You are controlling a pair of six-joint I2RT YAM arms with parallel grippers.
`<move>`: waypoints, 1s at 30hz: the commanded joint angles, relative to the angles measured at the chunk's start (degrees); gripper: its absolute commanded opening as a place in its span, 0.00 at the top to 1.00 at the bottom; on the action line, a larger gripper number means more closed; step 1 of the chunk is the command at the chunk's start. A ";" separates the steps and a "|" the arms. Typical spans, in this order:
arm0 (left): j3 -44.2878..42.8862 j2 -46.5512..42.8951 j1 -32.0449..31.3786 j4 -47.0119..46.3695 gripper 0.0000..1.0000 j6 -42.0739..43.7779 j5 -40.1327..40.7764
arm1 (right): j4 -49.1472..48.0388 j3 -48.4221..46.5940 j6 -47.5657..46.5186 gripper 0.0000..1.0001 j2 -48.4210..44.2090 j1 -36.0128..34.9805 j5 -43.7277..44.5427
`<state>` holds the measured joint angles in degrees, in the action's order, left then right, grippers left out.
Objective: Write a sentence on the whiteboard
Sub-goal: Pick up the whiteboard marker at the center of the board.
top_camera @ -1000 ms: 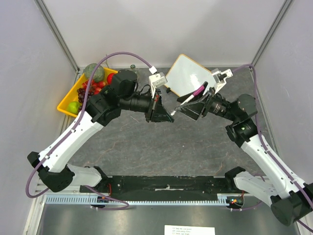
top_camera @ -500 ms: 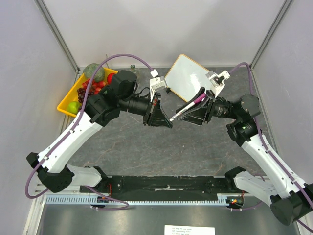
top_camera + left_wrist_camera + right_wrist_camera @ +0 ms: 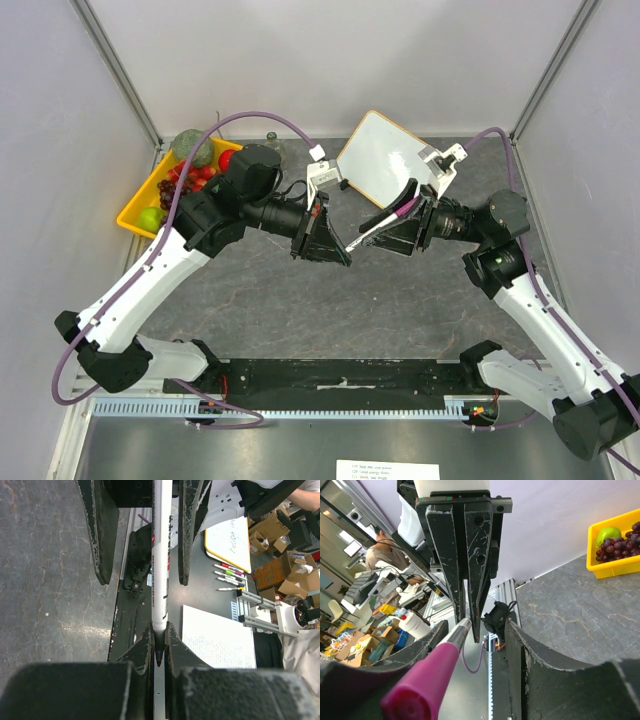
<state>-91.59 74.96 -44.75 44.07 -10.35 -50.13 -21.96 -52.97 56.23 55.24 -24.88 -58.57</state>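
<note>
Left gripper (image 3: 159, 635) pinches the tip of a white marker (image 3: 161, 555) above the middle of the table (image 3: 300, 300). Facing it, the right gripper (image 3: 143, 577) has its jaws partly apart around the barrel, with a gap on one side. The whiteboard (image 3: 385, 155) sits at the table's far edge, right of centre.

Robotics lab, cardboard boxes (image 3: 272, 527), aluminium framing (image 3: 257, 611), markers (image 3: 227, 575) on a workbench (image 3: 210, 592)

Nothing reads clearly: the print along the marker (image 3: 161, 555), the handwriting on the background board (image 3: 231, 537) right of it, and the printed sheet (image 3: 217, 640) are all too blurred.
</note>
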 commanded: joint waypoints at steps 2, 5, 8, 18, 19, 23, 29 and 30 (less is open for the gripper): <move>-1.40 -0.52 0.10 0.13 0.98 2.44 -2.08 | -5.90 -1.70 4.41 0.49 0.65 0.19 0.03; -1.31 -0.60 0.02 0.13 0.98 2.53 -2.17 | -5.99 -1.61 4.68 0.65 0.74 0.19 -0.23; -1.31 -0.52 0.02 0.13 0.98 2.61 -1.82 | -6.17 -1.61 4.77 0.75 0.66 0.10 -0.67; -1.13 -1.04 0.10 0.22 0.98 3.14 -1.38 | -5.56 -1.70 4.16 1.00 0.48 0.10 -3.13; -1.22 -1.04 0.02 0.48 0.98 3.32 -1.20 | -5.21 -1.78 3.98 1.00 0.48 0.01 -3.22; -1.31 -1.04 0.02 1.45 0.94 3.67 0.02 | -3.10 -1.96 2.05 1.00 0.30 0.01 -2.78; 0.79 -3.41 0.28 -0.12 0.12 1.22 8.53 | 11.22 -2.23 -9.37 1.00 -0.05 0.19 3.62; 2.11 -4.02 0.45 -1.09 0.10 0.34 9.17 | 12.54 -1.79 -10.43 1.00 -0.22 0.27 5.20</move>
<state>-91.42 74.37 -44.69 45.36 -8.88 -46.57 -18.00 -53.43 53.32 55.83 -24.88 -58.11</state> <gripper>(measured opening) 0.840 0.204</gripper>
